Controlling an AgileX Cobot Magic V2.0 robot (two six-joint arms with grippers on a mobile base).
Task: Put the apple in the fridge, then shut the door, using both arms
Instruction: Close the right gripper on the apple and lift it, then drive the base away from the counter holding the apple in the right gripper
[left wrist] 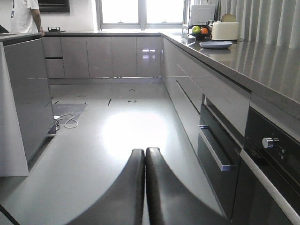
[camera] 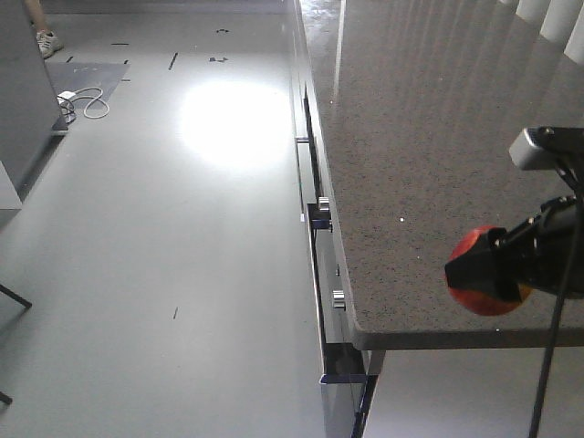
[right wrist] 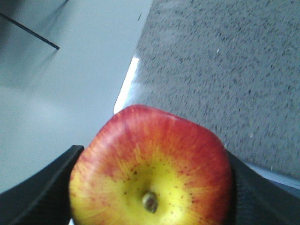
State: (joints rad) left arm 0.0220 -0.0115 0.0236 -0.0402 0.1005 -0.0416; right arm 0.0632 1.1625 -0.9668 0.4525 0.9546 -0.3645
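Observation:
My right gripper [camera: 482,272] is shut on the apple [camera: 471,245], red with a yellow patch, and holds it above the near corner of the speckled grey counter [camera: 429,137]. The right wrist view shows the apple [right wrist: 154,140] filling the gap between both black fingers [right wrist: 42,192], its yellow end and stem pit facing the camera. In the left wrist view my left gripper [left wrist: 145,151] is shut on nothing, its fingers pressed together above the floor. I cannot make out the fridge or its door in any view.
Cabinets with drawer handles [left wrist: 213,150] and an oven knob [left wrist: 268,142] run below the counter on the right. A tall grey unit [left wrist: 26,98] stands left, with a white cable [camera: 87,100] on the floor. A plate [left wrist: 215,44], toaster and fruit sit far back. A person [left wrist: 26,16] stands beyond.

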